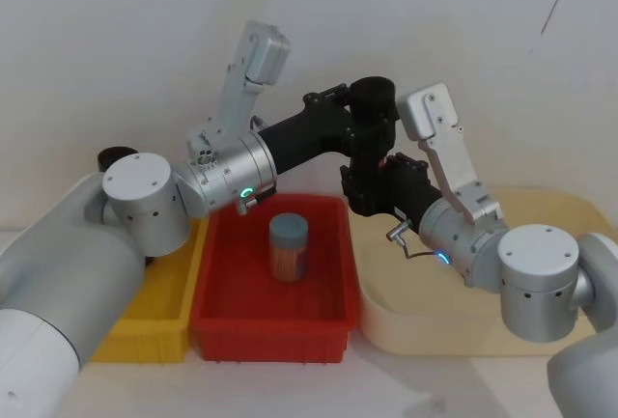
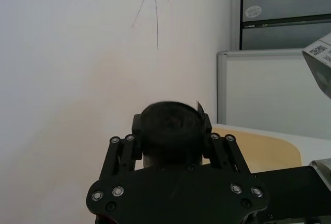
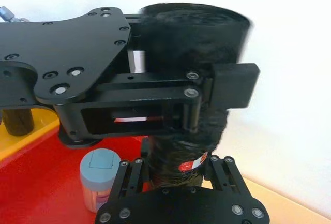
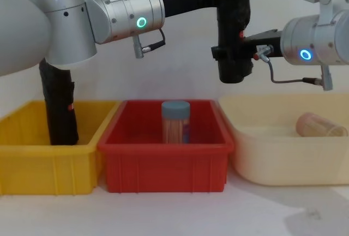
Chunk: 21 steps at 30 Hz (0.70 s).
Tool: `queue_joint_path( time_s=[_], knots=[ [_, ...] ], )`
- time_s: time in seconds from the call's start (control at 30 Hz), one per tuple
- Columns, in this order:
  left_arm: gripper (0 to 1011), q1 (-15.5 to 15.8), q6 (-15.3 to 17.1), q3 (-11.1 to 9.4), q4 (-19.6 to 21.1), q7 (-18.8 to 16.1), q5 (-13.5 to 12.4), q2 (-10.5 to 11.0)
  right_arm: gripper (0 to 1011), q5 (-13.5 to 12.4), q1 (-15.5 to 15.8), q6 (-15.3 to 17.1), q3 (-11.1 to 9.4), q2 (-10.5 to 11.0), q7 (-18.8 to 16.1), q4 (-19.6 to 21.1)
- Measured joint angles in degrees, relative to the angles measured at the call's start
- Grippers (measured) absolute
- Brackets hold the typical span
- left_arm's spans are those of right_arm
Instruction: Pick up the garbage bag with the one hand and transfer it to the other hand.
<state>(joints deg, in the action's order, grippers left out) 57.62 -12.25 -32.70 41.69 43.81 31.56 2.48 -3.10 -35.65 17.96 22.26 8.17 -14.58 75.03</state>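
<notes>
With the garbage bag [image 4: 233, 34] hanging upright above the red bin [image 4: 166, 154], the left gripper [image 3: 207, 87] is releasing its upper part while the right gripper [image 3: 178, 169] is holding its lower end.

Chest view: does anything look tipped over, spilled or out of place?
The clear jar in the beige tray lies on its side, while the blue-lidded jar in the red bin stands upright. Nothing looks spilled. The bag roll in the right tool hangs upright.
</notes>
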Motion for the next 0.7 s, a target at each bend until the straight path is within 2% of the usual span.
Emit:
queue_joint_path(
  time_s=[0.2,0.23,0.27,0.3,0.33,0.53,0.7],
  knots=[
    [724,0.0,0.0,0.0,0.0,0.0,0.0,0.0,531,0.0,0.0,0.0,0.0,0.0,0.0,-0.1],
    [778,0.0,0.0,0.0,0.0,0.0,0.0,0.0,531,0.0,0.0,0.0,0.0,0.0,0.0,-0.1],
    [788,0.0,0.0,0.0,0.0,0.0,0.0,0.0,531,0.0,0.0,0.0,0.0,0.0,0.0,-0.1],
    [852,0.0,0.0,0.0,0.0,0.0,0.0,0.0,531,0.0,0.0,0.0,0.0,-0.1,0.0,-0.1],
    [852,0.0,0.0,0.0,0.0,0.0,0.0,0.0,531,0.0,0.0,0.0,0.0,-0.1,0.0,-0.1],
    [1001,0.0,0.0,0.0,0.0,0.0,0.0,0.0,531,0.2,0.2,0.0,-0.7,0.0,0.5,0.2],
    [1001,0.0,0.0,0.0,0.0,0.0,0.0,0.0,531,0.4,0.7,0.2,-1.8,0.2,1.7,0.9]
  ],
)
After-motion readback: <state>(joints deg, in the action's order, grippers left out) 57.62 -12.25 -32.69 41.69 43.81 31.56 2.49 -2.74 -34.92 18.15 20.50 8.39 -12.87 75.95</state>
